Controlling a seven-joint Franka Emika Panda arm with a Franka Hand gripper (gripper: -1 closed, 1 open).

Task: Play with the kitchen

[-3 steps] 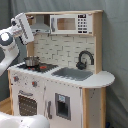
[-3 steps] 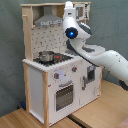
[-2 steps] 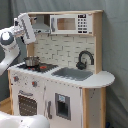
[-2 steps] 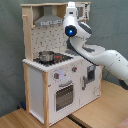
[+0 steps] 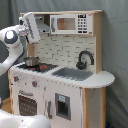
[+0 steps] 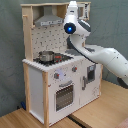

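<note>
Toy kitchen [image 5: 75, 95] (no legible writing), pot [image 6: 46, 55] on stove, arm [image 6: 100, 52] raised

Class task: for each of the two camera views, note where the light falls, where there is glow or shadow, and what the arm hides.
In the first exterior view, even soft light; the kitchen front is bright, the oven door dark, the pot shiny. In the second exterior view, a blue light glows on the arm, which hides part of the microwave and sink area; shadow sits under the range hood.
</note>
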